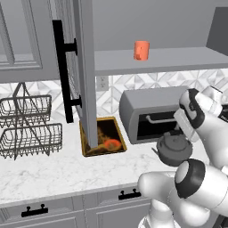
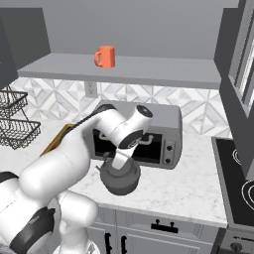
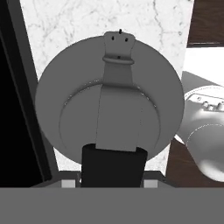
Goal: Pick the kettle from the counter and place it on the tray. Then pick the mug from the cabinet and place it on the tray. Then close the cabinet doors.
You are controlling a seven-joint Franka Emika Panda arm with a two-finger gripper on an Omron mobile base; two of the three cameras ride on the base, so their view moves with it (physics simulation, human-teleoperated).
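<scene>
Two wire baskets (image 1: 29,127) stand at the far left. Next comes the tray (image 1: 115,133) on the counter (image 1: 67,171), partly behind an open cabinet door (image 1: 84,71). The mug (image 1: 141,50) sits on the cabinet (image 1: 156,60) shelf. Before the toaster oven (image 1: 151,111), the kettle (image 1: 174,149) is under the gripper (image 2: 120,166); the jaws grasp its handle.

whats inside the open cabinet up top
One orange mug stands on the grey shelf of the cabinet, handle to its left in the right base view. The rest of the visible shelf is bare. The open door hides the shelf's left end.
</scene>
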